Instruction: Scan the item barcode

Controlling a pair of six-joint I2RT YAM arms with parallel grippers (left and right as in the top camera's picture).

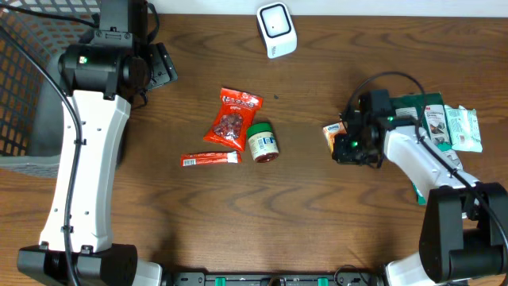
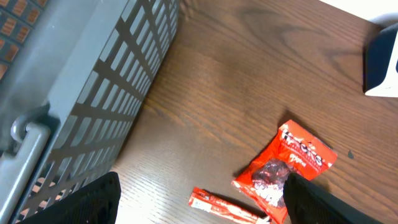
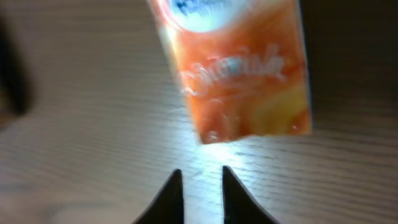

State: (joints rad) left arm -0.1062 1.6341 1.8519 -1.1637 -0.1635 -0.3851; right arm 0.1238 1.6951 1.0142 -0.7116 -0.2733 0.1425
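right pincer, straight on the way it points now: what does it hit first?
The orange packet, lying on the table just ahead of the right pincer, whose jaws stand slightly apart with nothing between. Depth is unclear: if tilted down, it might touch wood first.

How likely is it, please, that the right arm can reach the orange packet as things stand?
Probably yes: the right gripper sits just short of the orange packet, with only bare table between them. Its jaws are barely parted, so they would likely need to open wider first.
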